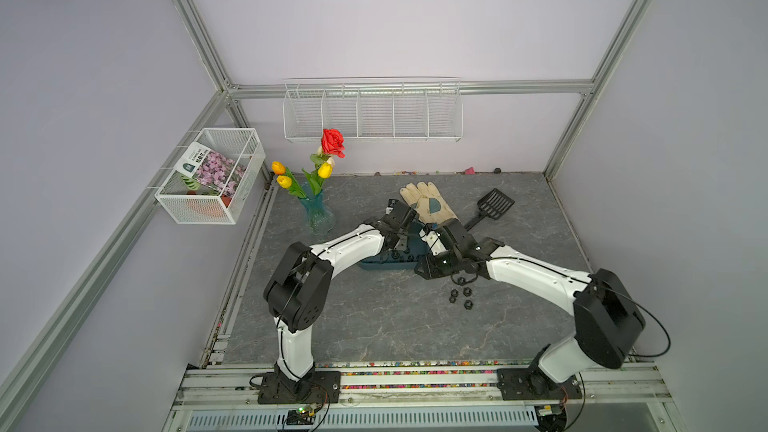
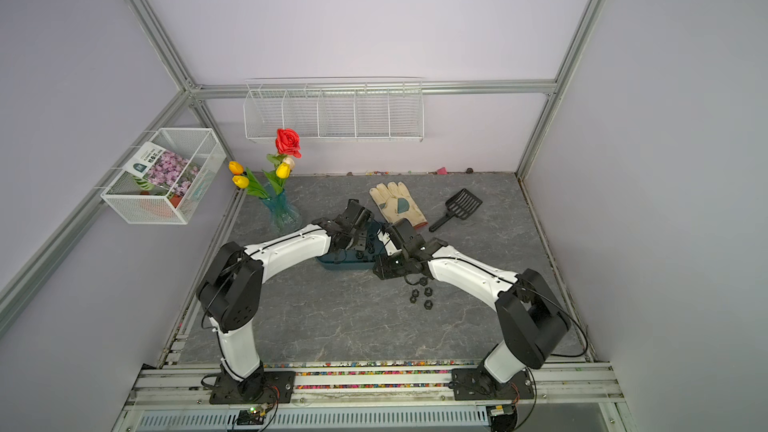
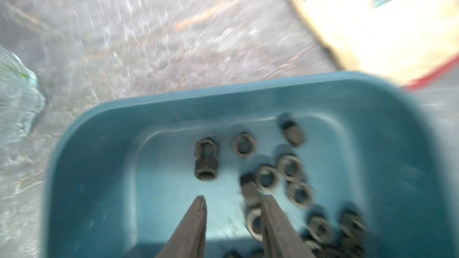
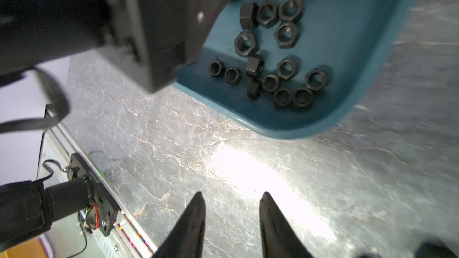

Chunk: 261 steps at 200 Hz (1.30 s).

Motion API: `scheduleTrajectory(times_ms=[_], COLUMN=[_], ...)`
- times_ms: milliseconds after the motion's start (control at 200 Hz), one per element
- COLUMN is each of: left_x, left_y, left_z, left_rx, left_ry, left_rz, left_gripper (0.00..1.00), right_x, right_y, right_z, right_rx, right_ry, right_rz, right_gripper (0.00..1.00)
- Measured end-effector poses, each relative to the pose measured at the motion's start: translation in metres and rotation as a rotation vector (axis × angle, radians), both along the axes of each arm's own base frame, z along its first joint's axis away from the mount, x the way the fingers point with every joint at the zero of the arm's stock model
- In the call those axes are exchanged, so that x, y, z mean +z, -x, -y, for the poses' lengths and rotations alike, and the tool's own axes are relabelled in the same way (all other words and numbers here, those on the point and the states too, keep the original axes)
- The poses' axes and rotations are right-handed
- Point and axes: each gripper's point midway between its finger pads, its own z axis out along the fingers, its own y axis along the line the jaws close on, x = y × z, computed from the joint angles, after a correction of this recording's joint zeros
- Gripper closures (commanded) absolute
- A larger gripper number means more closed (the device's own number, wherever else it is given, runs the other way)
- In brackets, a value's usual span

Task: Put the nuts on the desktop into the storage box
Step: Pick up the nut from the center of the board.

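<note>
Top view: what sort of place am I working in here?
Probably a mock gardening bench inside a robot test cell: bare aluminium frame and plain walls, a vase of flowers, a work glove and a scoop on the desktop.

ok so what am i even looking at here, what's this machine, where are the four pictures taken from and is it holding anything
Two white-and-black robot arms stand at the front edge of a stone-patterned desktop. The two wide pictures are taken from above and are nearly alike. The two close-ups come from a camera on each arm's wrist, looking along its end effector, the two-fingered part that grasps.

The teal storage box holds many black hexagonal nuts. A few loose nuts lie on the desktop near the right arm.

The left end effector hangs over the box, open and empty. The right end effector is over bare desktop beside the box, also open and empty.

Farther back are a work glove, a black slotted scoop and a glass vase of flowers.
</note>
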Motion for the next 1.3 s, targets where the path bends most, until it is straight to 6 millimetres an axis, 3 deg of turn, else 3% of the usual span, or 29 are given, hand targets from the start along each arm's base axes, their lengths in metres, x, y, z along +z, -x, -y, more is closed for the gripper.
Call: scheduleTrajectory(times_ms=[235, 435, 560, 685, 889, 1074, 1304], left_x=[0.037, 0.046, 0.048, 0.037, 0.000, -0.031, -0.046], left_y=[0.032, 0.060, 0.078, 0.099, 0.122, 0.129, 0.127], left_z=[0.037, 0.072, 0.103, 0.139, 0.184, 0.191, 0.197], left_rx=[-0.110, -0.216, -0.291, -0.370, -0.449, -0.457, -0.455], left_ry=[0.062, 0.119, 0.150, 0.162, 0.134, 0.085, 0.061], left_rz=[0.033, 0.001, -0.016, -0.053, -0.127, -0.183, -0.207], left_gripper=[0.55, 0.54, 0.54, 0.54, 0.54, 0.54, 0.54], right_x=[-0.001, -0.012, -0.012, -0.015, -0.030, -0.035, -0.043], right_y=[0.023, 0.056, 0.070, 0.083, 0.097, 0.100, 0.102], right_z=[0.055, 0.112, 0.138, 0.157, 0.174, 0.177, 0.177], right_rx=[-0.161, -0.314, -0.398, -0.462, -0.517, -0.534, -0.536], right_ry=[0.087, 0.164, 0.173, 0.167, 0.180, 0.187, 0.194], right_rz=[0.029, 0.026, 0.040, 0.049, 0.027, 0.014, -0.008], right_gripper=[0.60, 0.60, 0.60, 0.60, 0.59, 0.59, 0.59])
